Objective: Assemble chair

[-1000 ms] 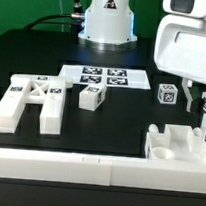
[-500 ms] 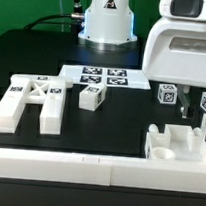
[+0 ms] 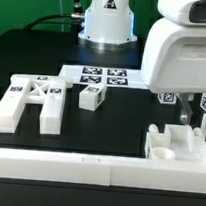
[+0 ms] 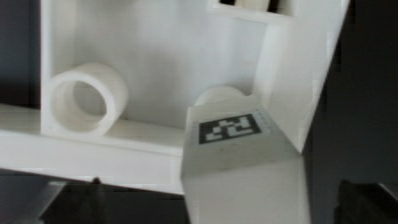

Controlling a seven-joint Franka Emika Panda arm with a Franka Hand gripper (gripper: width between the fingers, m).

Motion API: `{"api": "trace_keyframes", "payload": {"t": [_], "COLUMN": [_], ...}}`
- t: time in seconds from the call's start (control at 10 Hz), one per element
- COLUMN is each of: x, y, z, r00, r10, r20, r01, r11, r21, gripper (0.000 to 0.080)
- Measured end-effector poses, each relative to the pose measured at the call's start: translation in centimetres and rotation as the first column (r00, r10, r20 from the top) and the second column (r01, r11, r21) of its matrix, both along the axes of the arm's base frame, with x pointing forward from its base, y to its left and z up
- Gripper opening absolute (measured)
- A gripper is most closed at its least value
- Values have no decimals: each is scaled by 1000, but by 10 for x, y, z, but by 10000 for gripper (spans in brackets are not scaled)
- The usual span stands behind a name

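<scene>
Aiming for the tagged bar [image 4: 238, 152], we centre the wide-open, empty gripper [image 3: 181, 101] squarely over it, clear of the notched block [image 4: 107, 60], before closing.

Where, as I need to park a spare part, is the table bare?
Bare black table lies between the small white tagged block and the white notched block. The exterior view's right, under the glossy white arm, is crowded.

The exterior view sits low at the table's [image 3: 109, 127] front edge, facing across it to the arm's base [image 3: 105, 21] at the far edge. The wrist view looks from very close onto the holed block [image 4: 143, 60]. The 2 views share that block, near the front edge at the exterior view's right.
</scene>
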State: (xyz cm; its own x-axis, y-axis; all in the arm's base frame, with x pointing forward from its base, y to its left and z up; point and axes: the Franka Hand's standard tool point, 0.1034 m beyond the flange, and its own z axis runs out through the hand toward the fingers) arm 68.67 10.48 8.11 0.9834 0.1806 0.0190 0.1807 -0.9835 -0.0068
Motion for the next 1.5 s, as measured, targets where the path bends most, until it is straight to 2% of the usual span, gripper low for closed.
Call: {"api": "trace_keyframes", "payload": {"t": [0.1, 0.2, 0.3, 0.4, 0.5, 0.6, 0.7, 1.0, 1.3, 1.5], "x": [0, 0, 0, 0, 0, 0, 0, 0, 0, -1], "y": [-2, -2, -3, -3, -3, -3, -3, -3, -7, -4], "z": [0, 0, 0, 0, 0, 0, 0, 0, -1, -1], "r00": [996, 995, 994, 994, 995, 998, 998, 993, 934, 832], "r10": [91, 104, 109, 106, 102, 70, 69, -115, -356, -554], "r20": [1, 1, 1, 0, 0, 0, 0, -1, -8, -15], "r01": [-91, -104, -109, -106, -102, -70, -69, 115, 356, 554], "r11": [996, 995, 994, 994, 995, 997, 998, 993, 934, 832], "r21": [-10, -10, -10, -10, -10, -9, -9, -3, 2, 8], "gripper": [649, 649, 558, 558, 357, 289, 289, 289, 289, 291]}}
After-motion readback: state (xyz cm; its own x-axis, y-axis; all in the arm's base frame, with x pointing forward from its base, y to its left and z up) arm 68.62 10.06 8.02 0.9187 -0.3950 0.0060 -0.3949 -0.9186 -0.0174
